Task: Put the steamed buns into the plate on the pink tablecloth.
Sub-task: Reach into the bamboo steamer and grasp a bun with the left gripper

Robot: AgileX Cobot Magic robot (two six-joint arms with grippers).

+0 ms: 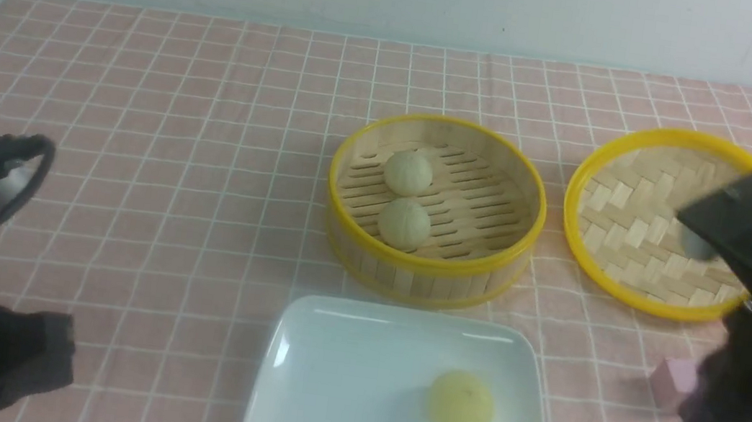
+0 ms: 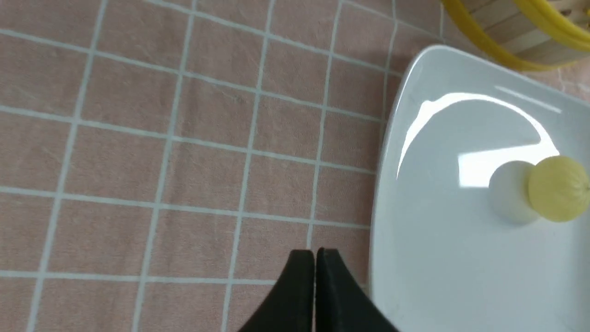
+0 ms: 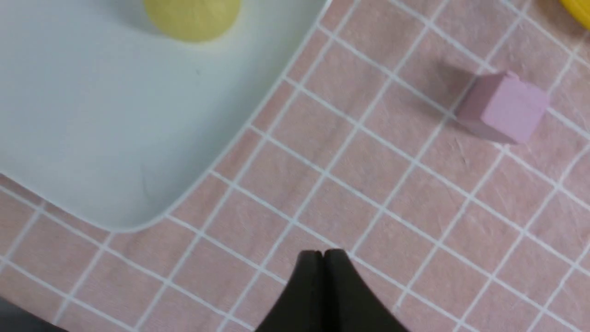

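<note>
Right wrist: yellow bun (image 3: 191, 18) on plate (image 3: 92, 138), apart from right tool (image 3: 324, 252).

Tablecloth (image 1: 139, 136) lies under everything. Plate (image 1: 328, 350) front centre. One bun (image 1: 459, 404) on plate, right of its middle. Steamer basket (image 1: 411, 277) just behind plate, not touching. In the basket's left half, rear bun (image 1: 409, 172) sits directly behind front bun (image 1: 405, 223), close together. Lid (image 1: 629, 222) right of basket, apart. Cube (image 1: 673, 381) right of plate, in front of lid.
</note>
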